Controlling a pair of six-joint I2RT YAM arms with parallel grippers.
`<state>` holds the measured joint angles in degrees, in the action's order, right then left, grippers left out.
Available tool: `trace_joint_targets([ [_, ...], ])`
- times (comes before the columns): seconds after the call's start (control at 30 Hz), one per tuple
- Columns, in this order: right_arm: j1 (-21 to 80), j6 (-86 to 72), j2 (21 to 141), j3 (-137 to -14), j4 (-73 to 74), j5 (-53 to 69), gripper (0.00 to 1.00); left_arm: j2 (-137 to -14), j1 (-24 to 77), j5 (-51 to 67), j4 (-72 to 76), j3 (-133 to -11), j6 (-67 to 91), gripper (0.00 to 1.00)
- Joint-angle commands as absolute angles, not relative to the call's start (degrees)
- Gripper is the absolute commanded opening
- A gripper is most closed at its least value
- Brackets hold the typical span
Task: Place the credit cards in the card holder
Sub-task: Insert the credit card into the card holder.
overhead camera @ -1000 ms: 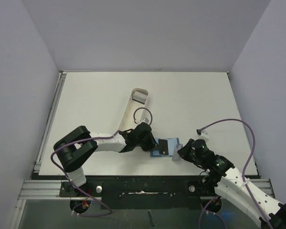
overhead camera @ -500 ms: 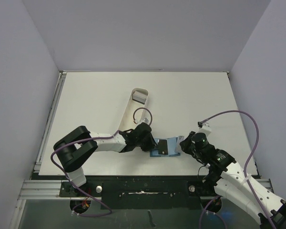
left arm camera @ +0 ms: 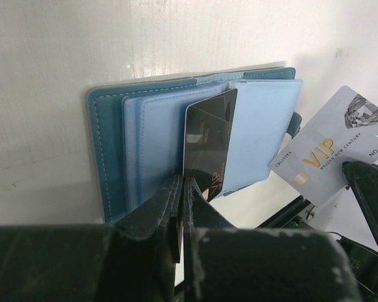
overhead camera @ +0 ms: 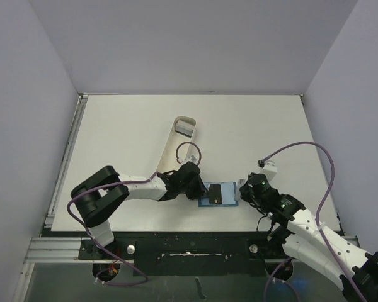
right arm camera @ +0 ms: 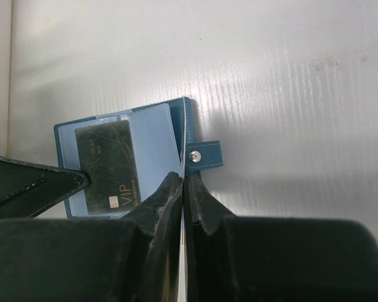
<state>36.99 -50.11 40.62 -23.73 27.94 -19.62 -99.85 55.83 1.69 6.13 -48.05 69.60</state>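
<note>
The teal card holder [overhead camera: 225, 189] lies open on the table, light blue inside, also in the left wrist view [left arm camera: 107, 151] and the right wrist view [right arm camera: 154, 135]. My left gripper [overhead camera: 201, 189] [left arm camera: 183, 185] is shut on a black VIP card [left arm camera: 208, 145] whose far end lies between the holder's light blue pages. My right gripper [overhead camera: 242, 194] [right arm camera: 184, 179] is shut on a grey VIP card [left arm camera: 327, 157], held edge-on at the holder's right edge, just beside the snap tab [right arm camera: 205, 155]. The black card also shows in the right wrist view [right arm camera: 107, 167].
A long white oblong tray [overhead camera: 170, 148] lies behind the left arm, with something grey [overhead camera: 184, 128] at its far end. The table's near edge and the metal rail [overhead camera: 189, 242] lie just below the holder.
My right gripper has moved up and slightly right with the grey card, still at the holder's right edge. The left gripper and the black card have stayed put.
</note>
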Motion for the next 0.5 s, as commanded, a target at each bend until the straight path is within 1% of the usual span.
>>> trace_joint_targets([
  [0.0,37.53,-50.07,41.69,-23.85,26.23,-22.94,0.00,-97.89,55.90,-0.08,4.19,-49.69,68.67,0.00],
  [0.2,37.67,-50.70,44.14,-24.43,26.98,-22.49,0.00,-97.19,56.11,0.12,3.54,-49.79,69.56,0.00],
  [0.47,38.31,-51.66,44.41,-24.37,27.68,-22.59,0.00,-97.33,56.44,0.18,3.81,-50.27,70.22,0.00],
])
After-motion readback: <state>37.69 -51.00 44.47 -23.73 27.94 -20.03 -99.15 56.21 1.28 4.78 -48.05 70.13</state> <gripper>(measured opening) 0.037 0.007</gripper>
